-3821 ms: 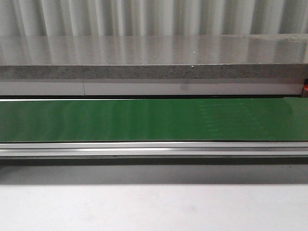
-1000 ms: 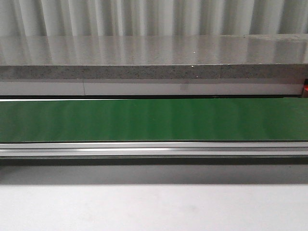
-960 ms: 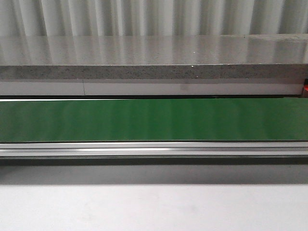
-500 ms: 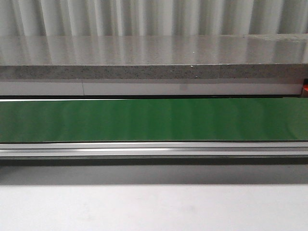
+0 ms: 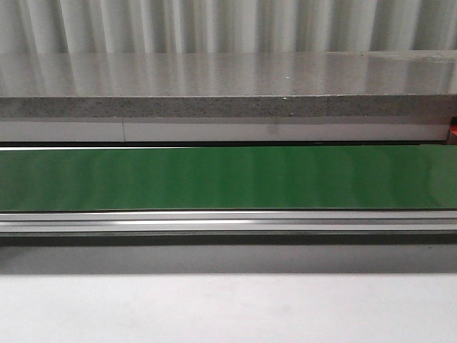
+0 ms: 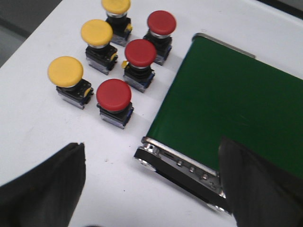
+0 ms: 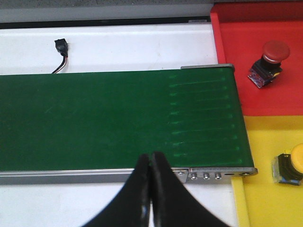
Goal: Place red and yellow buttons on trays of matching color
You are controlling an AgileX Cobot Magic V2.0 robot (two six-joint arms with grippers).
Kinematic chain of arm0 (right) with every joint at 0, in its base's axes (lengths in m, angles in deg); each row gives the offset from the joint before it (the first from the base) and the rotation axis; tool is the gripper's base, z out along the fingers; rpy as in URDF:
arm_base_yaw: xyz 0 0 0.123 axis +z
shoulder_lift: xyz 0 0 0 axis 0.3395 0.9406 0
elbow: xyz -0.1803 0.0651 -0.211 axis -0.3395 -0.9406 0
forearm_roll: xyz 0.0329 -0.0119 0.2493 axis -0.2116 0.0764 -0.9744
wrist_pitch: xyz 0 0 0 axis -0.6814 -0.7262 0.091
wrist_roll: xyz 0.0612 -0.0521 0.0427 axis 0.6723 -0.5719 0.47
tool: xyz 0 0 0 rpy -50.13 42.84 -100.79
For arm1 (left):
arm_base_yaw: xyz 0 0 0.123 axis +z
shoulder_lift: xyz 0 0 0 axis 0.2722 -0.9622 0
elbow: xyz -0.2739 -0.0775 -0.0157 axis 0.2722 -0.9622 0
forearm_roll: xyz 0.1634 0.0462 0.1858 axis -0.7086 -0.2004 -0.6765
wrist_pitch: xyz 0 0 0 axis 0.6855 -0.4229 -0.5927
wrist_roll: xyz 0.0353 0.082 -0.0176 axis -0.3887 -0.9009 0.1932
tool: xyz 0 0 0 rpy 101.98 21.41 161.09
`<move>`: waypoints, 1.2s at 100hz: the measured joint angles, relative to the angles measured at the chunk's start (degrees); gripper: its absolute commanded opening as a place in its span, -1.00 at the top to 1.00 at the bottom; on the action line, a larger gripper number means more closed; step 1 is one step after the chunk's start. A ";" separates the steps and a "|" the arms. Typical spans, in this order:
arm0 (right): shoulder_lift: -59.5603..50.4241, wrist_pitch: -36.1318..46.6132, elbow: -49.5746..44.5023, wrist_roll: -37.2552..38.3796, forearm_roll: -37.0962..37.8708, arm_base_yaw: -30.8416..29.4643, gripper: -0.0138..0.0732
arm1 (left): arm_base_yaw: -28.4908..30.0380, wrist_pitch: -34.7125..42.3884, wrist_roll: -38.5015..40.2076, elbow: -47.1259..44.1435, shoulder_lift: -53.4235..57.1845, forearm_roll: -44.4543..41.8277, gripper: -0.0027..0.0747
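Left gripper hangs with its fingers spread wide and empty above the belt's end; right gripper hovers pinched together, empty, over the belt's other end. One red button sits on the red tray, one yellow button on the yellow tray. Six remain on the white table beside the belt: three red buttons and three yellow buttons. So the sorting looks about a quarter done.

Lab/industrial test bench: green conveyor belt w/ aluminium rail, white table, corrugated metal wall.
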 measured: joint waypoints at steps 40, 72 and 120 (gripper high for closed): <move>0.00 0.00 0.00 0.00 0.00 0.00 0.84 | 9.77 3.27 0.38 4.40 -15.21 2.80 -0.50; 0.00 0.08 0.00 0.00 0.00 0.00 0.84 | 10.22 4.92 0.38 10.10 -27.09 3.26 -0.50; 0.00 0.08 0.00 0.00 0.00 0.00 0.84 | 10.24 9.72 0.38 11.06 -38.64 3.26 -0.50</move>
